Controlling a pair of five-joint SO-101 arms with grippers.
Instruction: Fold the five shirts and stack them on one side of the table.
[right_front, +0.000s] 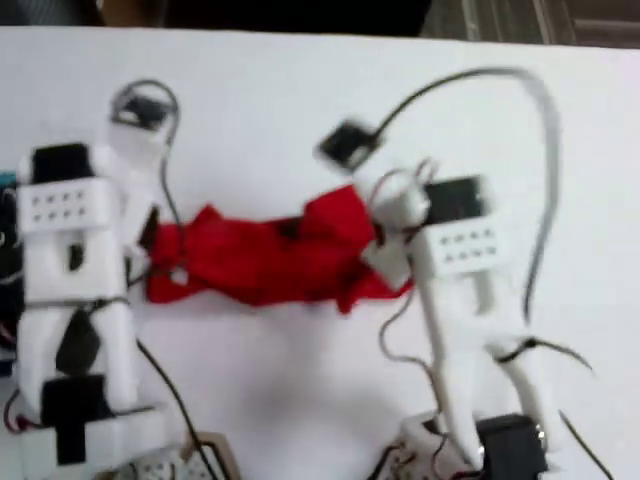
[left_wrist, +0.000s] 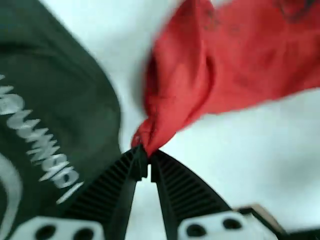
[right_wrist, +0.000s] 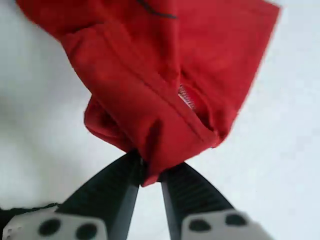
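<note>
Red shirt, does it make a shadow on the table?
High view: the red shirt casts a faint grey shadow on the white table along its edge nearest the arms' bases. Left wrist view: a soft shadow lies between it and the dark shirt. Right wrist view: the table is dimmer beside the red shirt.

Two shirts are in sight: one red shirt (right_front: 270, 260) and one dark shirt (left_wrist: 45, 100) with pale lettering. There are two white arms, the left arm (right_front: 70, 260) and the right arm (right_front: 460, 270), and so two claws, the left claw (left_wrist: 148, 159) and the right claw (right_wrist: 151, 167). Each claw has two black ribbed fingers (left_wrist: 185, 185), four in all. One white table (right_front: 300, 100) carries everything. Black cables (right_front: 480, 75) run from both arms; their number cannot be told.
</note>
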